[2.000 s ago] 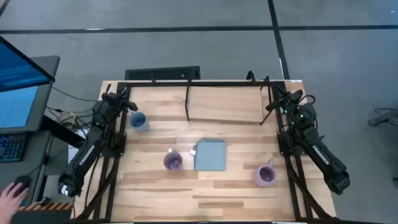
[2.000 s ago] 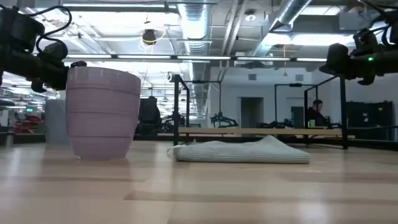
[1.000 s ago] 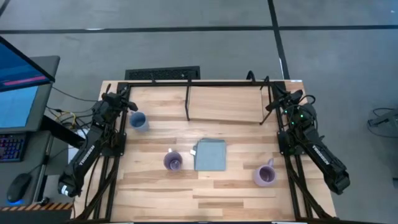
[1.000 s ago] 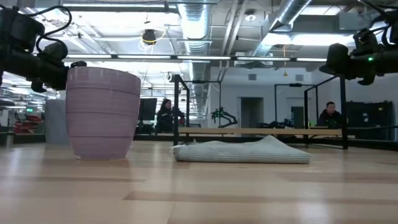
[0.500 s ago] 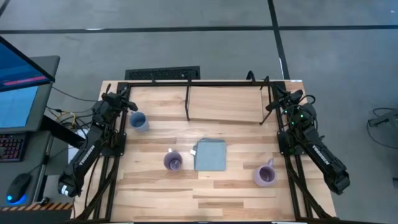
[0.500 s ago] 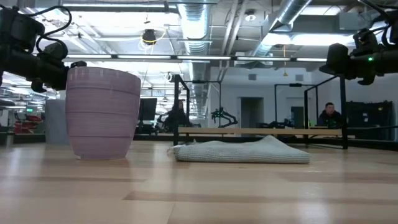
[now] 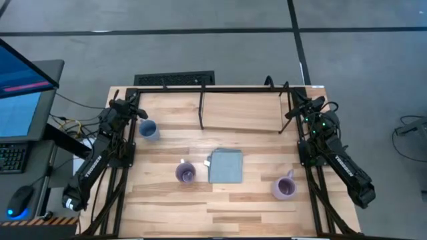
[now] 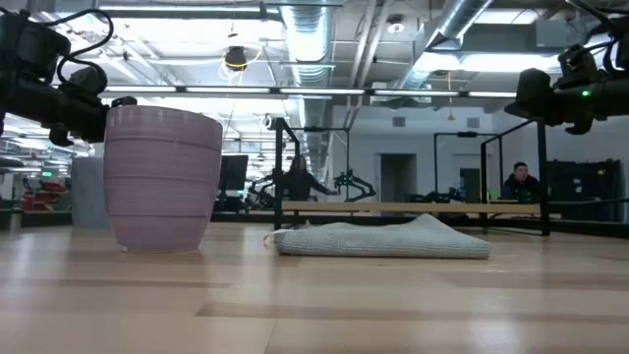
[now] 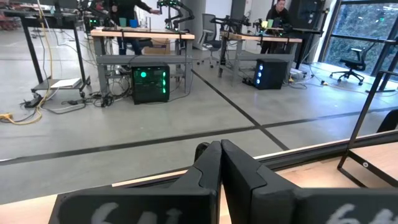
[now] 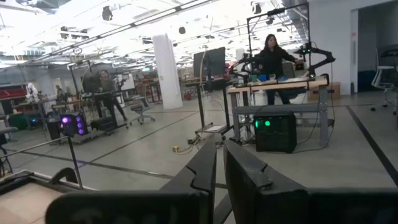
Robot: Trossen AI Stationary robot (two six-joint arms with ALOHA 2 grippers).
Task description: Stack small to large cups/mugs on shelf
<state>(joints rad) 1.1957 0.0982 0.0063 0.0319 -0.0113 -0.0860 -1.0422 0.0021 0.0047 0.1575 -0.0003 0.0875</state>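
Three mugs stand upright on their bases on the wooden table. The blue mug is at the far left. One light purple mug is near the middle and the other at the near right. The shelf, a light board in a black rod frame, stands at the table's far side. My left gripper hangs shut and empty at the far left corner, just beyond the blue mug. My right gripper waits at the far right corner, its fingers nearly together around nothing.
A flat grey-blue cloth lies between the two purple mugs. A monitor and keyboard stand left of the table. People sit and move about at desks in the room beyond the table.
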